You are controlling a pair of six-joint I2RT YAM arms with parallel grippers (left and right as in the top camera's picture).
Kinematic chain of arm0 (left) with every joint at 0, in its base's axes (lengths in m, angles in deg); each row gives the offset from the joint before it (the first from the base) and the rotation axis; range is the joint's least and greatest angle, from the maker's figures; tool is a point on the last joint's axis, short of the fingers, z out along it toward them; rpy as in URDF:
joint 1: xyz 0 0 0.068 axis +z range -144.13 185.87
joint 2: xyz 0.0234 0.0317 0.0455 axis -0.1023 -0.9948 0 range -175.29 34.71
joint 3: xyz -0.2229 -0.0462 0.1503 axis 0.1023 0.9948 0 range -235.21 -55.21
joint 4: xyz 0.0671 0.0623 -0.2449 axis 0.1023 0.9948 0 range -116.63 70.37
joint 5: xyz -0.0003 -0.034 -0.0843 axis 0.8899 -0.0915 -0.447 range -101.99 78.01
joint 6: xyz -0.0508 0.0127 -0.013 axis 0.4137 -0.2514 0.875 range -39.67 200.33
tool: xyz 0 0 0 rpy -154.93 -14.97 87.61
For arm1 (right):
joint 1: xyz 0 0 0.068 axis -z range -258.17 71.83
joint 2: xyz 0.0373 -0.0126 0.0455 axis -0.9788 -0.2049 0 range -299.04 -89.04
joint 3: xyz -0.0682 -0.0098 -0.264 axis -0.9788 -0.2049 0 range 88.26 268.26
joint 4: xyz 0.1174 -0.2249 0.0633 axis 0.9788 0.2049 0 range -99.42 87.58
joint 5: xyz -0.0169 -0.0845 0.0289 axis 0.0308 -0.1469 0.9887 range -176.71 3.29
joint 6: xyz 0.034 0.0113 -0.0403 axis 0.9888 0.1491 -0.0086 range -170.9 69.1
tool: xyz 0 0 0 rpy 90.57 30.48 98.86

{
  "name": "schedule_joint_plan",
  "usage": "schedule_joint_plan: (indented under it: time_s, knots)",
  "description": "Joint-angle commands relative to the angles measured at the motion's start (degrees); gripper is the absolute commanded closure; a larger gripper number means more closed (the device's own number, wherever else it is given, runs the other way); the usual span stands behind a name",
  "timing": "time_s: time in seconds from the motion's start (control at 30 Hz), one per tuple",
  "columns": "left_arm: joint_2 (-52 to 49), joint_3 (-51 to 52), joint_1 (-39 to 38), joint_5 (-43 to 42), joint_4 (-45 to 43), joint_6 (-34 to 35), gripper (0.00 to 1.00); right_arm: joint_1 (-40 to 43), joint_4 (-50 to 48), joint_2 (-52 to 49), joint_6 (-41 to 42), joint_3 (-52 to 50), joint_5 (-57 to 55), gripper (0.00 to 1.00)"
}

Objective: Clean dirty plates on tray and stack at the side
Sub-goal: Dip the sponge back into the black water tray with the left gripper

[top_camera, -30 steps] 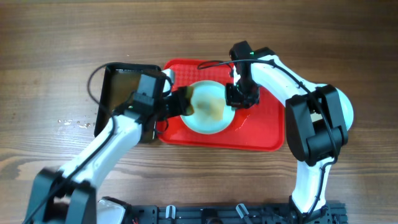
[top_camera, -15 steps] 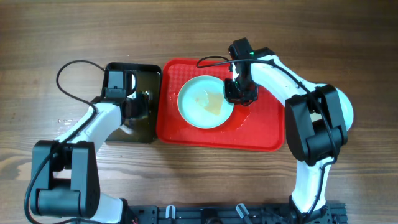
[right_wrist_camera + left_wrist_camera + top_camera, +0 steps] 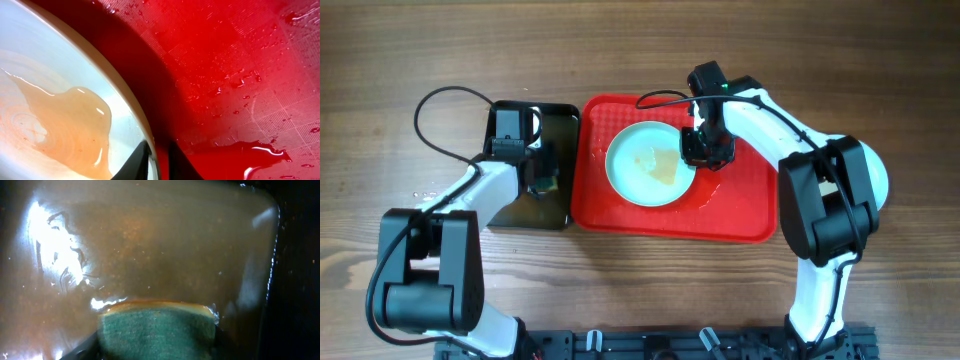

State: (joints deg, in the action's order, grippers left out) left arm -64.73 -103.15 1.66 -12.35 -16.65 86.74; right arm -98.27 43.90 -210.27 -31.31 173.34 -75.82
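Observation:
One pale plate (image 3: 642,160) lies on the red tray (image 3: 740,205), left of its middle, with a watery orange smear across it. It also shows in the right wrist view (image 3: 60,60). Another pale plate is partly in view behind the right arm. My right gripper (image 3: 698,150) is shut on the plate's right rim, one finger inside the rim and one outside (image 3: 159,152). My left gripper (image 3: 542,182) is over the black tray (image 3: 560,125) and is half open around a green sponge (image 3: 157,330), which dips into brownish liquid.
The black tray sits just left of the red tray and holds murky brown water (image 3: 150,240). Water drops and a small puddle (image 3: 255,150) lie on the red tray right of the plate. A black cable (image 3: 435,115) loops left of the left arm.
My left gripper has pulled the sponge off the plate and swung left to the black tray. The plate's smear now lies uncovered. The right gripper has held still on the rim.

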Motion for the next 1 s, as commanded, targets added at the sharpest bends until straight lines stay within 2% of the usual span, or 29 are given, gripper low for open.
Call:
schedule_joint_plan:
  time_s: [0.0,0.13,0.17,0.2,0.33,0.43,0.47,0.5,0.57,0.6,0.73,0.8,0.83,0.97]
  knots:
    - [-1.44,0.35,-0.11,-2.75,0.02,0.00,0.96,0.02,0.33,-1.16,-0.02,-1.05,-1.46,0.85]
    - [2.99,-0.07,-0.11,1.97,-0.11,0.00,0.96,0.02,0.57,-1.16,-0.09,-1.05,-1.49,0.85]
    - [4.46,-0.07,-0.11,1.95,0.61,0.02,0.79,0.02,0.57,-1.16,-0.11,-1.05,-1.49,0.84]
    - [5.11,-0.07,-0.13,1.90,1.99,0.50,0.47,0.02,0.57,-1.16,-0.11,-1.05,-1.49,0.85]
    - [4.26,0.02,-0.17,-6.56,10.86,2.08,0.42,0.02,0.98,-1.16,-0.09,-1.05,-1.49,0.85]
    - [3.02,0.20,-0.17,-6.69,13.05,3.43,0.41,0.02,1.16,-1.16,-0.09,-1.05,-1.49,0.85]
    - [2.78,0.26,-0.17,-6.69,13.14,3.43,0.46,0.02,1.16,-1.16,-0.09,-1.05,-1.46,0.85]
    - [2.73,0.26,-0.17,-6.67,13.60,3.43,0.58,0.02,1.20,-1.16,-0.09,-1.05,-1.49,0.85]
    - [2.71,0.26,-0.17,-6.60,14.62,3.41,0.96,0.02,1.44,-1.16,-0.11,-1.05,-1.46,0.85]
    - [2.73,0.26,-0.17,-4.90,15.02,3.43,0.96,0.02,1.55,-1.16,-0.09,-1.05,-1.49,0.85]
    - [3.13,-2.86,-0.15,4.13,15.43,3.43,0.96,0.02,1.79,-1.16,-0.09,-1.05,-1.46,0.85]
    - [4.09,-4.22,-0.17,3.41,17.14,4.96,0.58,0.02,1.77,-1.16,-0.09,-1.05,-1.49,0.85]
    - [4.07,-4.20,-0.17,2.10,18.91,6.60,0.52,0.02,1.77,-1.16,-0.09,-1.05,-1.49,0.85]
    - [3.96,-3.89,-0.17,-0.24,25.03,7.78,0.51,0.02,1.73,-1.16,-0.09,-1.05,-1.49,0.85]
